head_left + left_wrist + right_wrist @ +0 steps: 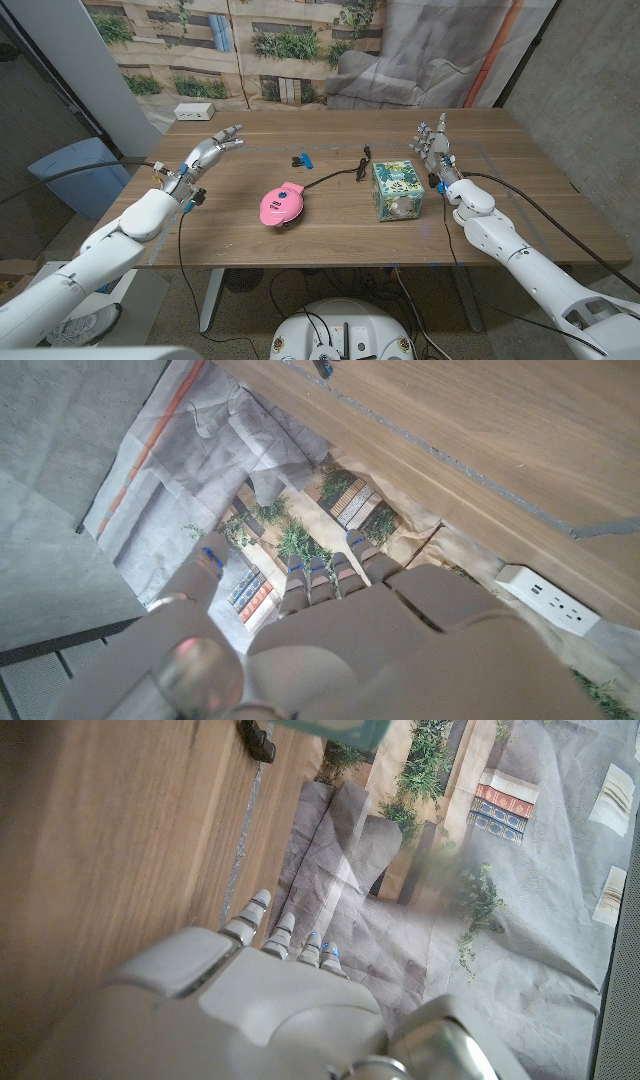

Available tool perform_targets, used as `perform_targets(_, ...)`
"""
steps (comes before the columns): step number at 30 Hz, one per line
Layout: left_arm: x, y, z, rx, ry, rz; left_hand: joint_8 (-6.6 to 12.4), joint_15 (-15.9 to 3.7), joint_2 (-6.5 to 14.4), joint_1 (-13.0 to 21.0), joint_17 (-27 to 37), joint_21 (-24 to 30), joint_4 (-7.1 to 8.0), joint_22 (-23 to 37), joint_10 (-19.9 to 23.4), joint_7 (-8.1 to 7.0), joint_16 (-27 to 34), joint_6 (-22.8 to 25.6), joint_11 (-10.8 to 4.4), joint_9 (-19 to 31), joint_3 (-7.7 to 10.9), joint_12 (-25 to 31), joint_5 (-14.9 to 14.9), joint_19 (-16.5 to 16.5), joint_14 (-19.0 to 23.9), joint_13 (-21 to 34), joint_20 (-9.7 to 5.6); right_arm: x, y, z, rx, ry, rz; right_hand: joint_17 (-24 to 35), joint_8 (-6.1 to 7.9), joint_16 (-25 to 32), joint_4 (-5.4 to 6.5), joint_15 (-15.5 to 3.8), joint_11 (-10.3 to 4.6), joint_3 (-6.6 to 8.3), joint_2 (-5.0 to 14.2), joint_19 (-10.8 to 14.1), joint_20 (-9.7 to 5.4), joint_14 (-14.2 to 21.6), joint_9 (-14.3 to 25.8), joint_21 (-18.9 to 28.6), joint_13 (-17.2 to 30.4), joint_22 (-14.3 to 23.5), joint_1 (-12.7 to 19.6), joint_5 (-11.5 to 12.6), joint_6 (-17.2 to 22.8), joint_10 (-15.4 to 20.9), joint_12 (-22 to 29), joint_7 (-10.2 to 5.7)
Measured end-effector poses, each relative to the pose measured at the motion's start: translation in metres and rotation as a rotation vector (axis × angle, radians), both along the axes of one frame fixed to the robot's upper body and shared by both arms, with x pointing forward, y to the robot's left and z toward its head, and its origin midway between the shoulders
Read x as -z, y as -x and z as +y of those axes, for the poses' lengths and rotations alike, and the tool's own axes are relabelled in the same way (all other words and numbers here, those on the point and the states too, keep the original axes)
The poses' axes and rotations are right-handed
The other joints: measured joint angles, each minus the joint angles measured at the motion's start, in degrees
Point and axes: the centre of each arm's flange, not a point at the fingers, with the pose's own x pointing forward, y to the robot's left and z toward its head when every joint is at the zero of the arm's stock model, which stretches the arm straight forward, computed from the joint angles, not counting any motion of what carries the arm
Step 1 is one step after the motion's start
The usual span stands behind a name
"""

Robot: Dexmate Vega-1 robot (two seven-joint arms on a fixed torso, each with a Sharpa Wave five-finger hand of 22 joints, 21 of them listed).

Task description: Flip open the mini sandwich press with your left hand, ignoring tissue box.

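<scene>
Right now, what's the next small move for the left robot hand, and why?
Probably bring the left robot hand across toward the pink sandwich press. It hangs open well off to the press's side, touching nothing, and the press lid is shut. The tissue box sits on the far side, out of the path.

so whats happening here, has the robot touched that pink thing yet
Not yet. The pink mini sandwich press sits shut in the middle of the wooden table, its cord running back. The left hand hovers open off to its side, touching nothing. The right hand is open beside the tissue box.
</scene>
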Motion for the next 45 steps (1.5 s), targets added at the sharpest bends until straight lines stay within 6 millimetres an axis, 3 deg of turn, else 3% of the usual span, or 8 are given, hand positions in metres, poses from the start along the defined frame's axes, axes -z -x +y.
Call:
perform_targets(14, 0.009, 0.026, 0.005, -0.075, -0.207, -0.102, 0.56, 0.11, -1.0, 2.1, 0.0, 0.0, -0.08, 0.0, 1.6, -1.21, 0.0, 1.2, -1.63, 0.0, -0.08, 0.0, 0.0, 0.9, 1.1, 0.0, -0.13, 0.0, 0.0, 0.0, 0.0, 0.0, 0.0, 0.0, 0.0, 0.0, 0.0, 0.0, 0.0, 0.0, 0.0, 0.0, 0.0, 0.0, 0.0, 0.0, 0.0, 0.0, 0.0, 0.0, 0.0, 0.0, 0.0, 0.0)
perform_targets(37, 0.028, 0.061, -0.007, -0.2, -0.533, -0.248, 0.57, -0.19, -3.4, 4.9, 0.0, 0.0, -0.31, 0.0, 1.7, -2.55, 0.0, 1.9, -2.17, 0.3, -0.33, -0.3, 0.0, 1.8, 1.4, 0.0, -0.21, 0.0, 0.0, 0.0, 0.0, 0.0, 0.0, 0.0, 0.0, 0.0, 0.0, 0.0, 0.0, 0.0, 0.0, 0.0, 0.0, 0.0, 0.0, 0.0, 0.3, 0.0, 0.0, 0.0, 0.0, 0.0, 0.0, 0.0)
perform_targets(43, 0.032, 0.066, -0.007, -0.198, -0.534, -0.243, 0.57, -0.19, -3.9, 5.4, 0.0, 0.0, -0.31, 0.0, 1.4, -3.17, 0.0, 1.3, -2.47, 0.3, -0.33, -0.3, 0.0, 1.8, 1.4, 0.0, -0.21, 0.0, 0.0, 0.0, 0.0, 0.0, 0.0, 0.0, 0.0, 0.0, 0.0, 0.0, 0.0, 0.0, 0.0, 0.0, 0.0, 0.0, 0.0, 0.0, 0.3, 0.0, 0.0, 0.0, 0.0, 0.0, 0.0, 0.0)
perform_targets(44, 0.037, 0.073, -0.013, -0.231, -0.625, -0.364, 0.57, -0.19, -4.1, 5.6, 0.0, 0.0, -0.33, 0.0, 1.4, -3.26, 0.0, 1.2, -2.47, 0.3, -0.35, -0.3, 0.0, 2.0, 1.4, 0.0, -0.08, 0.0, 0.0, 0.0, 0.0, 0.0, 0.001, 0.0, 0.0, 0.0, 0.0, 0.0, 0.0, 0.0, 0.0, 0.0, 0.0, 0.0, 0.0, 0.0, 0.3, 0.0, 0.0, 0.0, 0.0, 0.0, 0.0, 0.0)
perform_targets(45, 0.039, 0.073, -0.013, -0.23, -0.626, -0.361, 0.57, -0.19, -4.1, 5.6, 0.0, 0.0, -0.48, 0.0, 1.4, -3.26, 0.0, 1.2, -2.47, 0.3, -0.5, -0.3, 0.0, 2.0, 1.4, 0.0, 0.01, 0.0, 0.0, 0.0, 0.0, 0.0, 0.001, 0.0, 0.0, 0.0, 0.0, 0.0, 0.0, 0.0, 0.0, 0.0, 0.0, 0.0, 0.0, 0.0, 0.3, 0.0, 0.0, 0.0, 0.0, 0.0, 0.0, 0.0)
